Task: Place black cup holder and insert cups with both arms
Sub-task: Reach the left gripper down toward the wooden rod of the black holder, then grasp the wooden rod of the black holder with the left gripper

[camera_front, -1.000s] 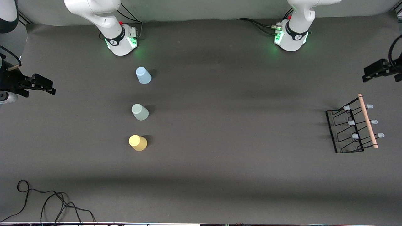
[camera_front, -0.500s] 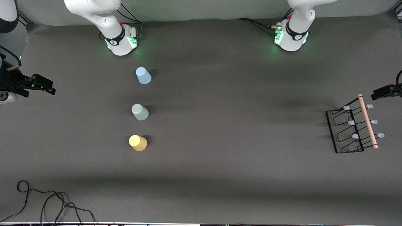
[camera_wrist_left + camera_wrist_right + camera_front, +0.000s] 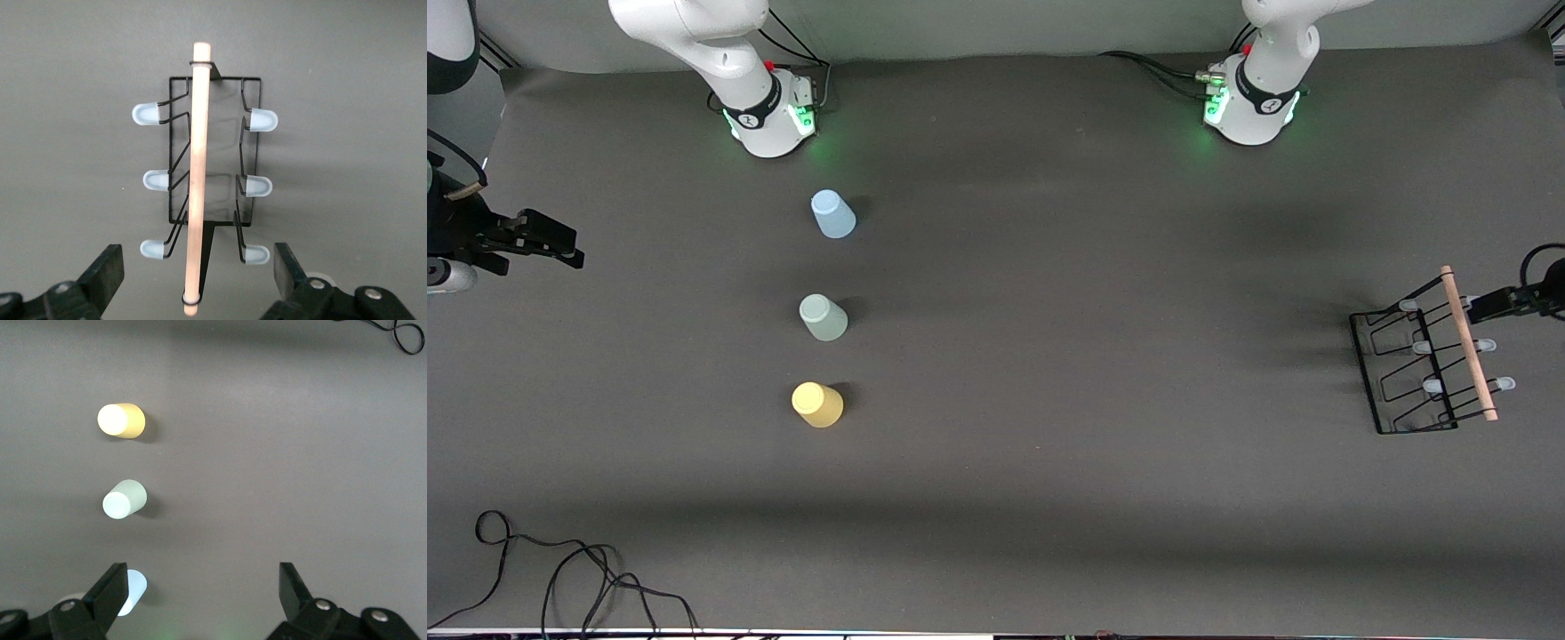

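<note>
Loose black cable (image 3: 560, 578) is seen coiled on the counter (image 3: 1049, 498) at the corner nearest the front camera, toward the right arm's end.

Yellow cup (image 3: 816, 404) is set upside down on the counter, nearest the front camera of the three cups. Pale green cup (image 3: 823, 317) is placed farther from the camera, also inverted, well apart from the yellow one. Light blue cup (image 3: 832, 214) is placed farthest, just in front of the right arm's base (image 3: 769, 116). The three are lined up in a row, none touching.

Black cup holder (image 3: 1427, 364) is stood on its rectangular wire base toward the left arm's end of the counter, well apart from the cups. Wooden rod handle (image 3: 1467, 342) is carried on top; six pale-tipped pegs (image 3: 148, 114) are seen in the left wrist view, three per side, all bare.

Left tool (image 3: 197, 273) is held over the holder, fingers (image 3: 107, 270) spread apart on either side of one end of the rod, nothing clamped. Contact with the rod cannot be confirmed.

Right tool (image 3: 200, 593) is held over the counter edge at the right arm's end, fingers (image 3: 110, 590) spread apart, nothing gripped. The right arm is seen waiting.

Left arm's base (image 3: 1254, 102) is lit green, as is the right arm's.
</note>
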